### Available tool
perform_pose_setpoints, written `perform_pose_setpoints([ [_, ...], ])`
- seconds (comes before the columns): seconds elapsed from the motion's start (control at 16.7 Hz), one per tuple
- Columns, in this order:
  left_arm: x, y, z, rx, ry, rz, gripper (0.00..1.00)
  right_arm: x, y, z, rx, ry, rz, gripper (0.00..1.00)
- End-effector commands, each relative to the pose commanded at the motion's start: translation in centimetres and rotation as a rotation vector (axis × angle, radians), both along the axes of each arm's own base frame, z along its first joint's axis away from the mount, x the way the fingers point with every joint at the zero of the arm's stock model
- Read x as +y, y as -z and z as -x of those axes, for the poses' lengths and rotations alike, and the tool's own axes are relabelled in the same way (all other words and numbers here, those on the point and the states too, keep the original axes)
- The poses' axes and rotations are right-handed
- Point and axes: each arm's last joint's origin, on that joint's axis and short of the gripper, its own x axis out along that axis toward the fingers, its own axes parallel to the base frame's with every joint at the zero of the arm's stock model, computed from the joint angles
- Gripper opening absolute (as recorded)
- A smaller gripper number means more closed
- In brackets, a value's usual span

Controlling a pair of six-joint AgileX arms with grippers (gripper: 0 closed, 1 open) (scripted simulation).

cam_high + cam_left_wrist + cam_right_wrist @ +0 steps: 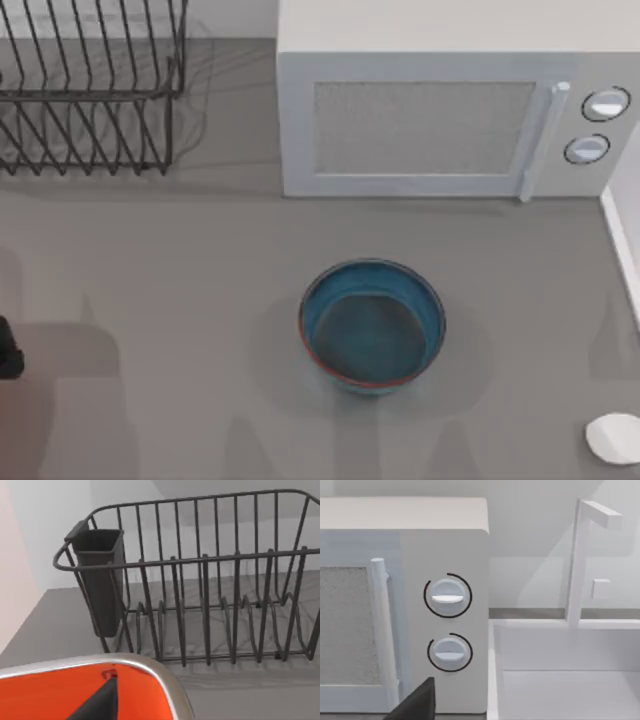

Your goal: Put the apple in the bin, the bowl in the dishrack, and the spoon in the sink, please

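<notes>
The teal-blue bowl with a reddish rim stands upright and empty in the middle of the table, in front of the microwave. The black wire dishrack sits at the back left, and the left wrist view faces it close up. The white spoon lies at the front right, cut off by the picture's edge. The white sink is beside the microwave on the right. A silver-rimmed bin with an orange-red inside lies below my left gripper. My right gripper faces the microwave's knobs. The apple is out of view.
A white microwave takes up the back middle, its door shut and handle on the right. A white faucet rises behind the sink. A dark cutlery holder hangs on the dishrack's end. A black part of my left arm sits at the left edge.
</notes>
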Motion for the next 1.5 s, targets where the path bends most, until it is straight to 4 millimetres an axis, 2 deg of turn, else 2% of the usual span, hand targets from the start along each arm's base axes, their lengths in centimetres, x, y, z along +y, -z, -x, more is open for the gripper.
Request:
perform_pose_setpoints([
  [0.18,-0.3,1.0,0.2,-0.086,0.023,0.088,1.00,0.0,0.0,0.0,0.000,0.000,0.000,1.00],
  [0.54,-0.3,1.0,0.2,-0.091,0.021,0.095,1.00,0.0,0.0,0.0,0.000,0.000,0.000,1.00],
  [0.66,-0.4,1.0,0.1,-0.051,0.032,0.102,1.00,0.0,0.0,0.0,0.000,0.000,0.000,1.00],
  [0.84,-1.0,0.4,-0.2,0.106,0.073,0.128,1.00,0.0,0.0,0.0,0.000,0.000,0.000,1.00],
  [1.02,-2.0,-1.4,-1.0,0.335,0.126,0.161,1.00,0.0,0.0,0.0,0.000,0.000,0.000,1.00],
  [1.14,-3.1,-3.3,-2.2,0.498,0.160,0.183,1.00,0.0,0.0,0.0,0.000,0.000,0.000,1.00],
  [1.32,-5.5,-7.0,-5.1,0.724,0.200,0.208,1.00,0.0,0.0,0.0,0.000,0.000,0.000,1.00],
  [1.5,-9.4,-10.9,-9.0,0.913,0.220,0.226,1.00,0.0,0.0,0.0,0.000,0.000,0.000,1.00],
])
